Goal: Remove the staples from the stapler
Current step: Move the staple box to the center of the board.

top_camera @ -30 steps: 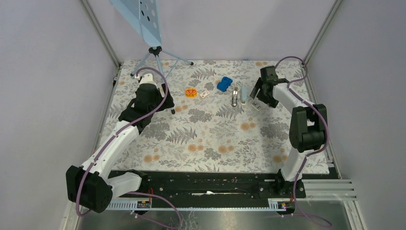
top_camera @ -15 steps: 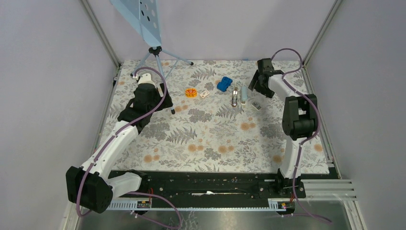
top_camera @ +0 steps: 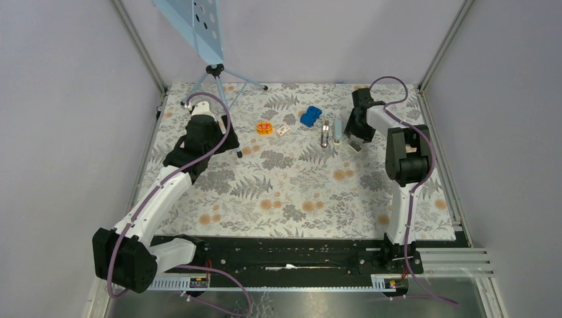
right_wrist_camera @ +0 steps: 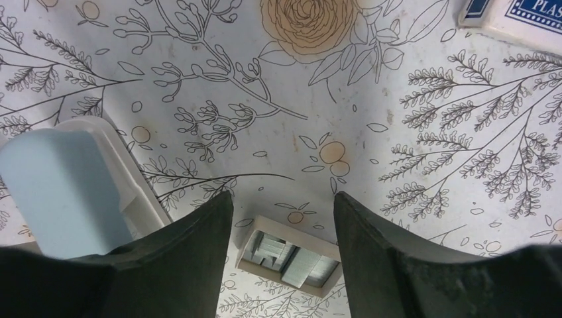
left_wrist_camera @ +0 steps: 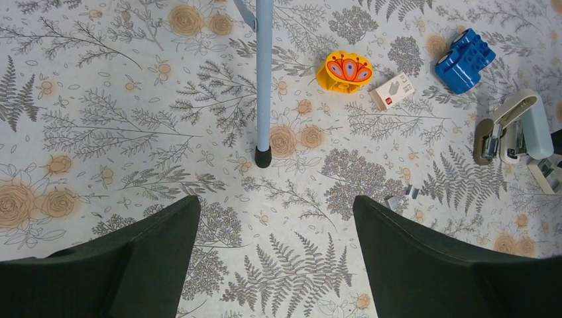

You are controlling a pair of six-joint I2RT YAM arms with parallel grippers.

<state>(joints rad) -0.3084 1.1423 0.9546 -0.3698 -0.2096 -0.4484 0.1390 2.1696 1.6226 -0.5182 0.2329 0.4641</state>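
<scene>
Found right gripper [right_wrist_camera: 281, 199] spread, pinching nothing, staples [right_wrist_camera: 283, 258] in tray [right_wrist_camera: 301, 232] just beneath; recommend centring on them, clear of stapler [right_wrist_camera: 66, 192] alongside, then closing gently.

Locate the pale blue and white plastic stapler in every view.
Top external: pale blue stapler lies far centre-right.
Left wrist: stapler at the right edge, opened.
Right wrist: stapler's blue end, lower left.
Shared landmark: small open beige box of staples beside it.

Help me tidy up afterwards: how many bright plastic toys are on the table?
2. The orange toy sits just left of the small white box; the blue toy lies right of that box, near the stapler. None appears hidden.
</scene>
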